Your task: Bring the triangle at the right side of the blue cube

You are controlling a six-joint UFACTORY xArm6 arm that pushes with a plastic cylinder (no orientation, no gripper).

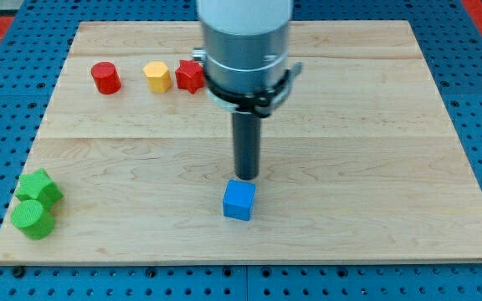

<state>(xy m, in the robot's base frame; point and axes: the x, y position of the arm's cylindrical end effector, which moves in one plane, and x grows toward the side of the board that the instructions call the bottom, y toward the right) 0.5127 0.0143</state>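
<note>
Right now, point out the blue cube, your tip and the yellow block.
blue cube (239,201): camera view, front face.
my tip (246,176): camera view, rod's lower end, just above the cube.
yellow block (157,76): camera view, top face.

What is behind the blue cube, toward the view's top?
Just behind the blue cube stands my tip, very close; contact is unclear. The arm's grey body covers the board behind it, so no triangle shows; one may be hidden there.

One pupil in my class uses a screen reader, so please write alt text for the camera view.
A dark rod ends with my tip just above a blue cube near the wooden board's bottom middle. At the view's top left sit a red cylinder, a yellow block and a red star-like block; two green blocks touch at bottom left.
</note>
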